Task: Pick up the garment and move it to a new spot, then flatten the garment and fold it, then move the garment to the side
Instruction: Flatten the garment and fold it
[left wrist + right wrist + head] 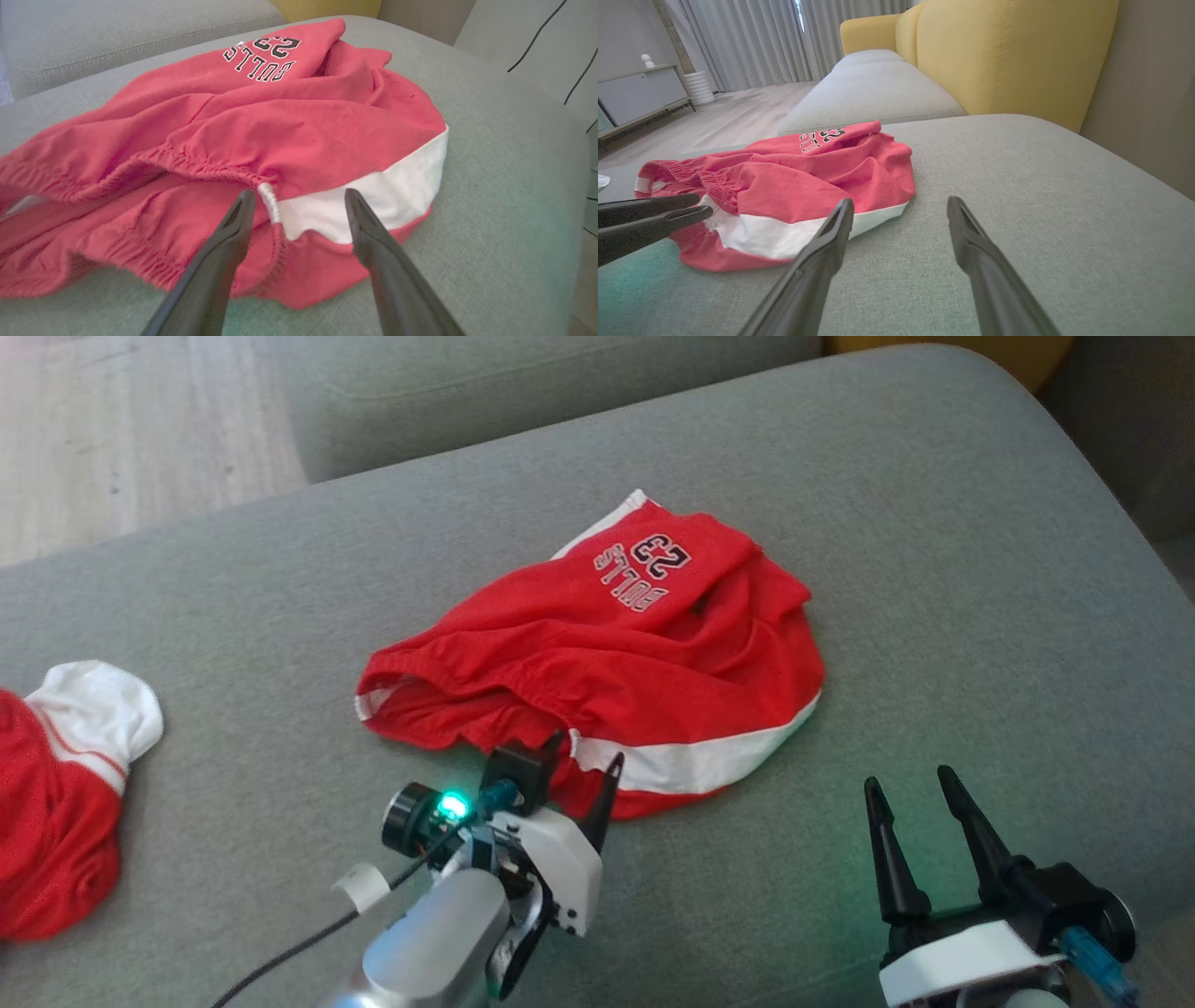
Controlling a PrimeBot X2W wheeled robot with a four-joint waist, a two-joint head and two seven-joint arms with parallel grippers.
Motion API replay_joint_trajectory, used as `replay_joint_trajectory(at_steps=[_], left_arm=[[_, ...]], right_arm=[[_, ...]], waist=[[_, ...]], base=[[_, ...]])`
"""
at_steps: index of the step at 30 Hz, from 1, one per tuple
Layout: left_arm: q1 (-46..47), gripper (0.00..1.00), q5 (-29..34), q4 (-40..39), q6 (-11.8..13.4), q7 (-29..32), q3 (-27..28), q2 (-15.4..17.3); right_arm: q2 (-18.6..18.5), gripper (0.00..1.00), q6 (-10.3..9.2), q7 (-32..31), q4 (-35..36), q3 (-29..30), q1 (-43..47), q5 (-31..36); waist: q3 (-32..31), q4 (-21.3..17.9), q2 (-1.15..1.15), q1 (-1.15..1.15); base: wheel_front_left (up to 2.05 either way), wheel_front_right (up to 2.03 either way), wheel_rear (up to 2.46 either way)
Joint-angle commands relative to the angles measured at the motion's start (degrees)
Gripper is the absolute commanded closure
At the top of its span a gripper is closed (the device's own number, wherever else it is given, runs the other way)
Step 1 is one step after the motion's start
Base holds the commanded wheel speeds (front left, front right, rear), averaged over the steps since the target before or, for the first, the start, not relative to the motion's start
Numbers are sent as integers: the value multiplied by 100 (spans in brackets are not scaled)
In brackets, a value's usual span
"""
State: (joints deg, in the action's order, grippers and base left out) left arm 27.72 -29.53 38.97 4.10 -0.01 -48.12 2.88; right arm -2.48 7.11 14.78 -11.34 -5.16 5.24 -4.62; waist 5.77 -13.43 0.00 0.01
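The garment (597,653) is a pair of red shorts with a white side stripe and a "BULLS 23" print, lying crumpled in the middle of a grey sofa cushion (934,569). My left gripper (588,751) is open at the garment's near edge, its fingertips astride the elastic waistband where red meets the white stripe (299,193). Nothing is pinched between them. My right gripper (908,777) stands open over bare cushion to the right of the garment (900,201), apart from the cloth. The right wrist view shows the left gripper (704,205) at the garment's (794,186) near left.
A second red and white cloth (56,803) lies at the cushion's left edge. Another grey cushion (513,383) sits beyond, with wooden floor (121,429) at the far left. A yellow sofa back (994,56) rises behind. The cushion's right edge drops off well beyond my right gripper.
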Motion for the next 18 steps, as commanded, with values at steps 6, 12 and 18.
replay_joint_trajectory(at_steps=[6, 12, 18], left_arm=[[505, 81, -141, 255, 132, -96, 10, 0], [644, 100, -341, 328, -77, -286, -133, -1], [838, 100, -471, 119, -192, -710, -45, 7]], right_arm=[[-40, 0, 37, 22, 173, -131, -265, -49], [-40, 0, 37, 22, 166, -29, -223, -61], [-40, 0, 37, 22, 145, 43, -161, -71]], waist=[[107, -143, 0, -1], [63, -32, 0, -1], [-74, 258, 0, -1]], base=[[0, 0, 0], [0, 0, 0], [0, 0, 0]])
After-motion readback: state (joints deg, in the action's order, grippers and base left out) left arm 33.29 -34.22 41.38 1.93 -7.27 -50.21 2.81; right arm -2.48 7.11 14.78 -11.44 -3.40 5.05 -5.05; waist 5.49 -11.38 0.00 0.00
